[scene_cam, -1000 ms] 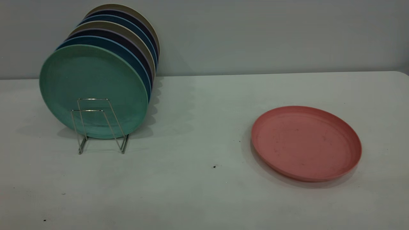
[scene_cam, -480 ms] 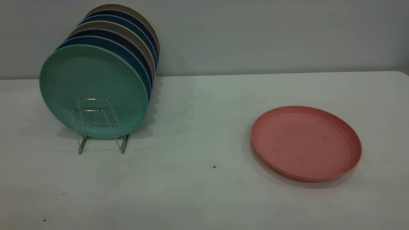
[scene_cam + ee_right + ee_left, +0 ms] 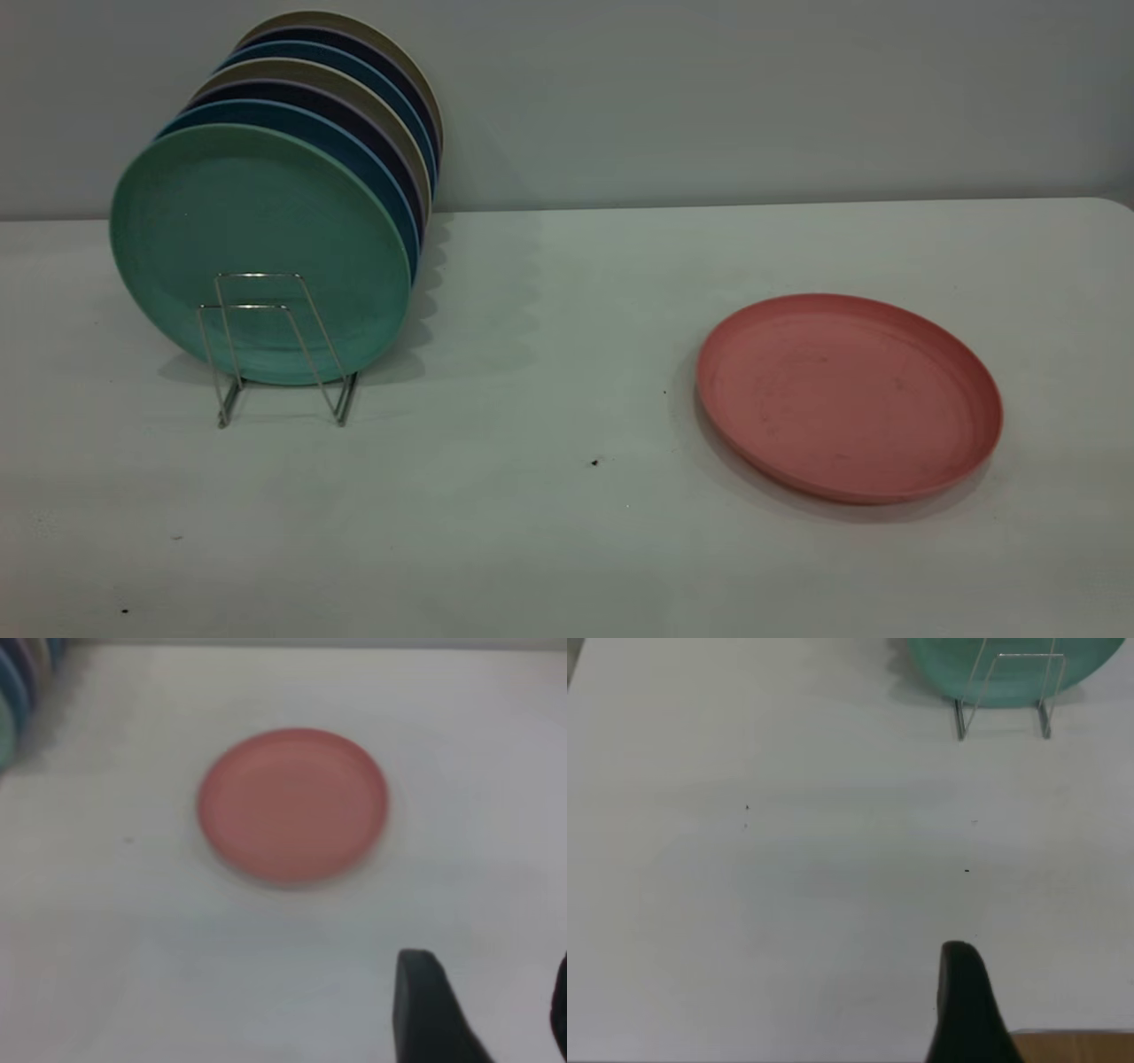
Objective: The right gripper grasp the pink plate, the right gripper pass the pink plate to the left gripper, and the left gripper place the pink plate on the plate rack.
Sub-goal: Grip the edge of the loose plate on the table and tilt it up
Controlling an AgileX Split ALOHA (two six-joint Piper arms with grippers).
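Observation:
The pink plate (image 3: 849, 397) lies flat on the white table at the right, right side up. It also shows in the right wrist view (image 3: 292, 804), well ahead of my right gripper (image 3: 489, 997), which is open and empty above the bare table. The plate rack (image 3: 244, 307) stands at the left, its front wire loops empty; it also shows in the left wrist view (image 3: 959, 719). My left gripper (image 3: 966, 1010) shows only as one black part, far back from the rack over the table's front edge. Neither gripper shows in the exterior view.
A teal-green plate (image 3: 257, 221) stands upright in the rack with several blue, dark and beige plates (image 3: 372, 115) behind it. The grey wall runs along the table's back. A brown strip (image 3: 1072, 1047) shows beyond the table edge.

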